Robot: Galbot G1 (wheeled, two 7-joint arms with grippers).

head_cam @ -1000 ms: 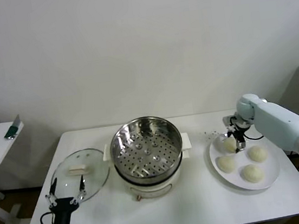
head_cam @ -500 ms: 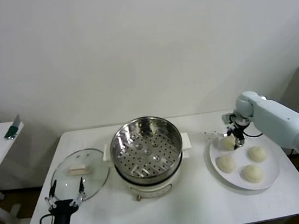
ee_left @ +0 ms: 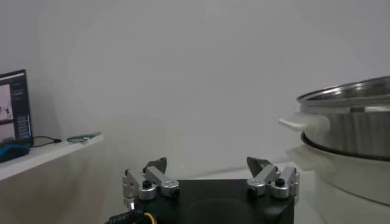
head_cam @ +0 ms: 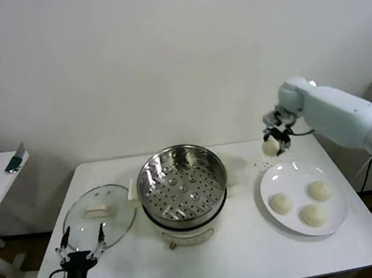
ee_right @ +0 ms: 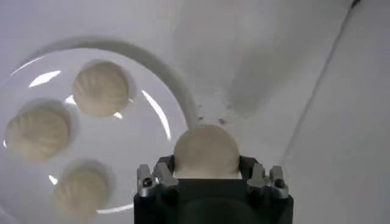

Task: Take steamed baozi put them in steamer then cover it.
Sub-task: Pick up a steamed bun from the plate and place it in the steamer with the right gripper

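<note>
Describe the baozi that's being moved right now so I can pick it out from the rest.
Start at the white plate on the table's right side, then look above its far-left edge. The baozi there hangs in the air, clamped in the right gripper; the other three lie on the plate.

- No text, label, brand, number or sign can be read in any of the views.
- The screen (ee_left: 13, 105) at the edge of the left wrist view shows some content, but it is too small to read.
</note>
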